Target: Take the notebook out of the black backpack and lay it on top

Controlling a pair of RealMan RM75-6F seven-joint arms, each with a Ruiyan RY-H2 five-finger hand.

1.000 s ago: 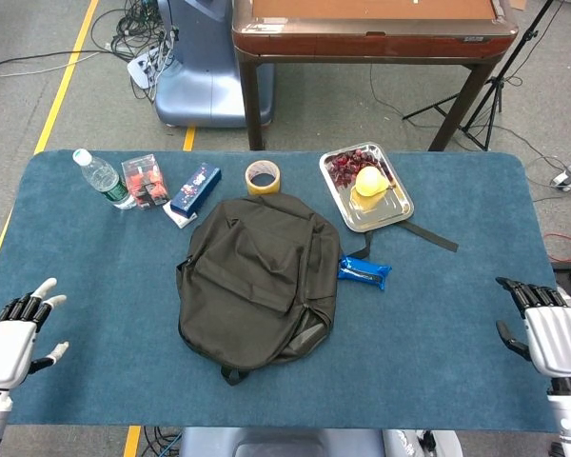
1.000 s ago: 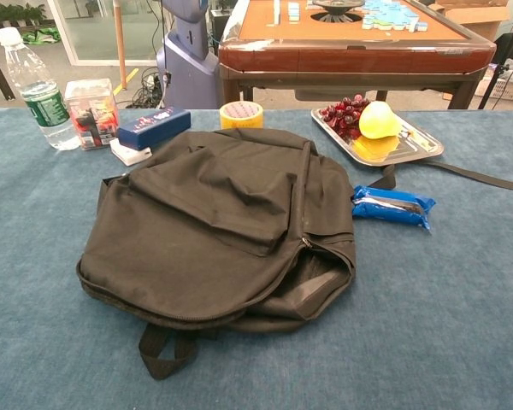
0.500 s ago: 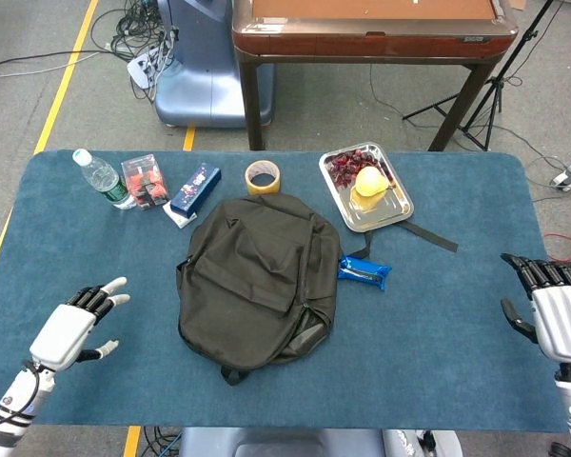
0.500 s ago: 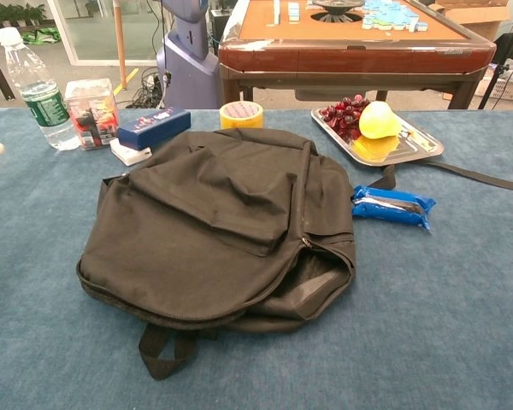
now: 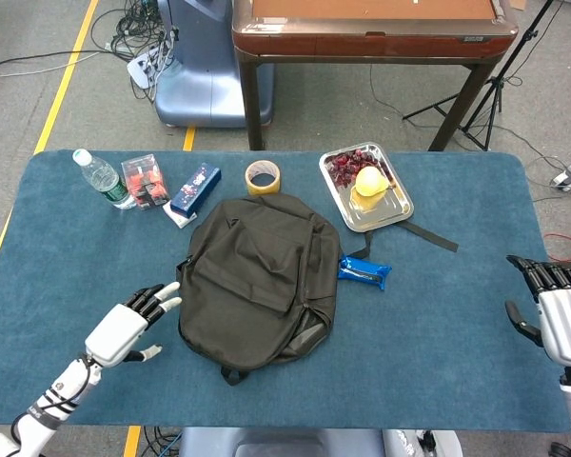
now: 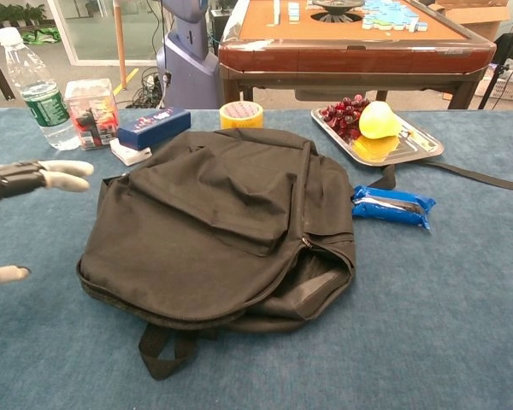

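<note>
The black backpack [image 5: 259,279] lies flat in the middle of the blue table, its zip partly open along the lower right side [image 6: 312,282]. No notebook shows; the bag's inside is dark. My left hand [image 5: 131,324] hovers open just left of the backpack's lower left edge, fingers spread and pointing toward it, not touching. In the chest view only the left hand's fingertips [image 6: 64,174] show at the left border. My right hand [image 5: 557,312] stays open at the table's far right edge, far from the bag.
Behind the bag stand a water bottle [image 5: 99,177], a clear box with red contents [image 5: 144,180], a blue box [image 5: 195,188], a tape roll [image 5: 263,177] and a metal tray [image 5: 393,214] holding fruit. A blue snack packet [image 5: 364,272] lies right of the bag.
My left hand has moved right and forward from the table's left edge to just beside the backpack. The right hand has barely shifted. The bag is unchanged.
</note>
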